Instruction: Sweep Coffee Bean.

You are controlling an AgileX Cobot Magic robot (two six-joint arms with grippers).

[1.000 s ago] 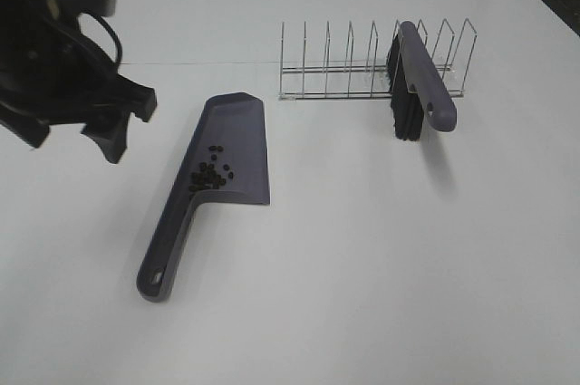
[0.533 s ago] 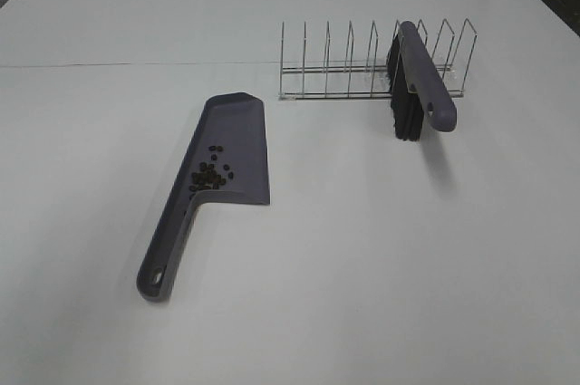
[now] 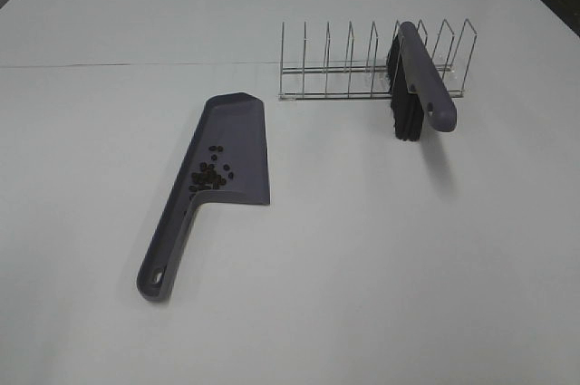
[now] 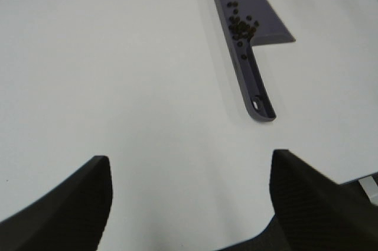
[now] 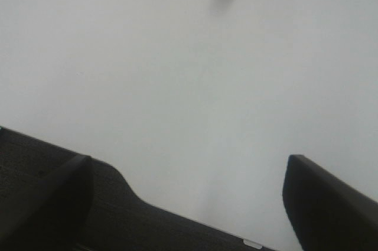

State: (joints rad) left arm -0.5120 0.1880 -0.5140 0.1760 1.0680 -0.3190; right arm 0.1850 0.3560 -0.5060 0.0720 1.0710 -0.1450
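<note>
Looking basically done: beans (image 3: 211,174) sitting in the dustpan (image 3: 237,145) on the surface (image 3: 362,258), brush (image 3: 415,77) leaning in the rack (image 3: 349,63). Both sets of fingers (image 4: 189,204) (image 5: 189,204) hanging wide open, gripping nothing. Probably just parking next.

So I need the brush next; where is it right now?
In the exterior high view the brush sits right of centre, propped in the wire rack, well apart from the dustpan holding the coffee beans.
</note>
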